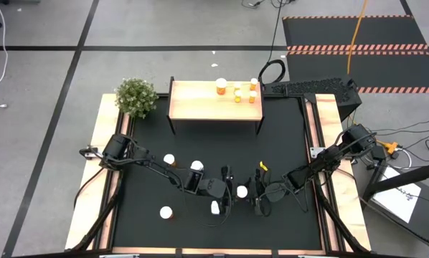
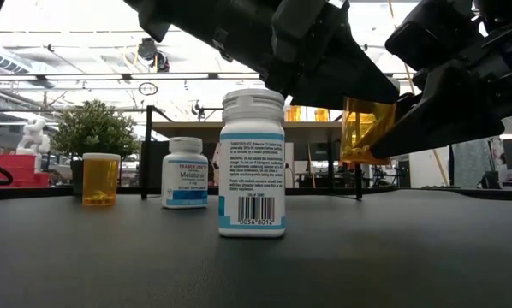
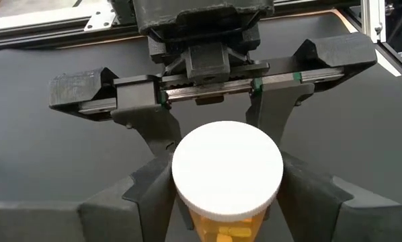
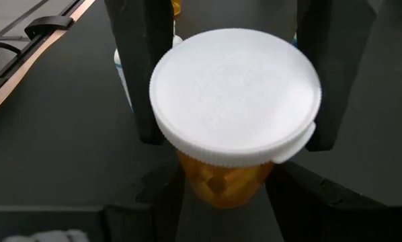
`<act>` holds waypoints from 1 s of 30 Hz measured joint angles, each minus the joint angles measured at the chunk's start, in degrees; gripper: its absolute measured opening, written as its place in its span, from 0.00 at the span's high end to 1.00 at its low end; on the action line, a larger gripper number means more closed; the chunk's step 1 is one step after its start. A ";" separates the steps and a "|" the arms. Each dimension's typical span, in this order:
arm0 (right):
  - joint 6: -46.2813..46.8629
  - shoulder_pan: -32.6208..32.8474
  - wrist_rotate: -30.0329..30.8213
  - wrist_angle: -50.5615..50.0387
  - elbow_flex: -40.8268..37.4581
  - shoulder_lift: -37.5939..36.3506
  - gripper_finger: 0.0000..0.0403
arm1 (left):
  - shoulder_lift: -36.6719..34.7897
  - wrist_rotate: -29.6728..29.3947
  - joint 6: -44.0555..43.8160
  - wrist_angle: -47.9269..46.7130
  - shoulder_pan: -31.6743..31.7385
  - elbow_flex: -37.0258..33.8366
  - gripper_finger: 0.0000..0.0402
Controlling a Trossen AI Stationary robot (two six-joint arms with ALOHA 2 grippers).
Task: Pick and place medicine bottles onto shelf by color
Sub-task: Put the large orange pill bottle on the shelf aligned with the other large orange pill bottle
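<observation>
Even, bright overhead light; ceiling fixtures (image 2: 68,64) blow out in low view. Arms silhouetted dark. Wrist-view white cap (image 4: 235,94) glares, its edges soft.

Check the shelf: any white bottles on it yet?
No. The shelf holds only orange bottles, grouped near its right end.

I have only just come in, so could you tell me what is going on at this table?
Both arms meet near the table's front middle around one orange bottle with a white cap. The right end effector grips it, and the left end effector flanks it too. Several orange bottles stand on the shelf. White bottles wait on the black mat.
</observation>
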 joint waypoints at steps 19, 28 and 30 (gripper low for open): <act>3.17 0.17 2.73 -0.17 -0.02 0.02 0.38 | -6.44 -0.13 2.48 -6.29 0.02 0.09 0.45; 4.42 0.17 2.95 -1.02 0.00 0.02 0.25 | -12.35 -0.54 6.54 -14.00 1.11 0.01 0.46; 4.39 0.17 3.03 -0.99 0.00 0.02 0.25 | -14.89 -0.68 7.80 -16.82 2.06 -0.09 0.45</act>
